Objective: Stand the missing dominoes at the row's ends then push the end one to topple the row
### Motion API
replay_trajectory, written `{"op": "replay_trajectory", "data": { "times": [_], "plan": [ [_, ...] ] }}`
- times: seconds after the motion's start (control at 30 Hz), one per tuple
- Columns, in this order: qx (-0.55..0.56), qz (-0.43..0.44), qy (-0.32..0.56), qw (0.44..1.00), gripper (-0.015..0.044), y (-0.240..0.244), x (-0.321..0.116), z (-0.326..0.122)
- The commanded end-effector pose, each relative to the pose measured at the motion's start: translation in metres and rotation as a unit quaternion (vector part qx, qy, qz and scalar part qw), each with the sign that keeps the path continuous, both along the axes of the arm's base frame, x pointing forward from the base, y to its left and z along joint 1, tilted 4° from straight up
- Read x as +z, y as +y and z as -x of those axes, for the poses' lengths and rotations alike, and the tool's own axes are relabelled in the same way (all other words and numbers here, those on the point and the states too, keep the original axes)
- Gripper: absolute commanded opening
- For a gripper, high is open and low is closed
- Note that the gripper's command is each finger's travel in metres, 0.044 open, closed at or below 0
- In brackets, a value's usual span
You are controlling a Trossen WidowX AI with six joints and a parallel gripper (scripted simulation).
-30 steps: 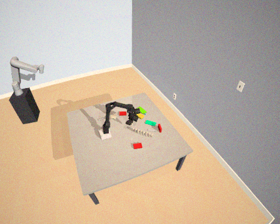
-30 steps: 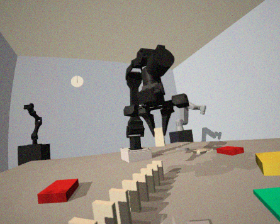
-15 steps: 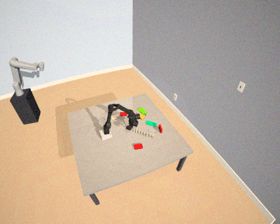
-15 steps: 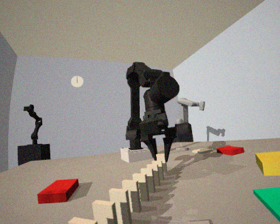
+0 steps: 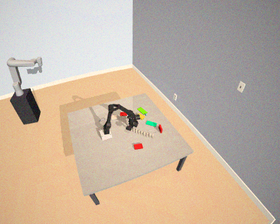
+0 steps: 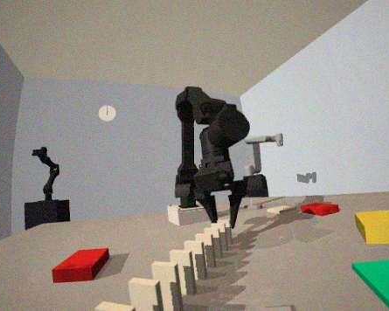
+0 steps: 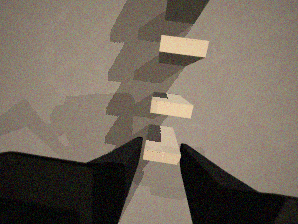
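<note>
A row of cream dominoes (image 5: 152, 136) (image 6: 166, 279) (image 7: 184, 46) stands upright. My gripper (image 6: 224, 226) (image 7: 160, 145) points down at the row's end nearest the arm's base. Its fingers stand a little open, one on each side of the end domino (image 7: 161, 156), with narrow gaps beside it. That domino looks upright and in line with the row; its foot is hard to see. A small pale flat piece (image 6: 281, 210) lies on the table behind the gripper at the right in the exterior view; I cannot tell if it is a domino.
One red block (image 5: 138, 146) (image 6: 80, 266) lies on one side of the row. On the other side are a teal block (image 5: 151, 123) (image 6: 385, 279), a yellow block (image 5: 141, 116) (image 6: 380, 227), a lime block (image 5: 142, 111) and another red block (image 5: 123, 114) (image 6: 320, 209). A red piece (image 5: 160, 128) is near the row's far end.
</note>
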State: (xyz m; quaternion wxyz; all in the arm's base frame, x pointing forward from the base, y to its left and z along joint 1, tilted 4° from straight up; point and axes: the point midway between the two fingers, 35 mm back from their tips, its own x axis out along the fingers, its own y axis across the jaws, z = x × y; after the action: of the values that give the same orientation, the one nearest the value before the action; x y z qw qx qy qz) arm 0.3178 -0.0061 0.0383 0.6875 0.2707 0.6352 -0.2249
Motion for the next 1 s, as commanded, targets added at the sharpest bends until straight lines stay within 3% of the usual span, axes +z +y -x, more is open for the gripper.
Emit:
{"op": "replay_trajectory", "data": {
  "times": [0.0, 0.27, 0.4, 0.67, 0.83, 0.97],
  "plan": [
    [-0.002, -0.002, 0.002, 1.000, 0.0238, 0.001, -0.002, 0.001],
    [-0.002, -0.002, 0.002, 1.000, 0.0440, 0.001, -0.002, 0.001],
    [-0.002, -0.002, 0.002, 1.000, 0.0440, 0.000, 0.008, -0.001],
    [0.000, 0.000, 0.001, 1.000, 0.0440, -0.005, 0.125, 0.010],
    [0.000, 0.000, 0.001, 1.000, 0.0440, -0.005, 0.128, 0.011],
    [0.129, 0.011, -0.004, 0.992, 0.0335, 0.000, 0.117, 0.014]
  ]
}}
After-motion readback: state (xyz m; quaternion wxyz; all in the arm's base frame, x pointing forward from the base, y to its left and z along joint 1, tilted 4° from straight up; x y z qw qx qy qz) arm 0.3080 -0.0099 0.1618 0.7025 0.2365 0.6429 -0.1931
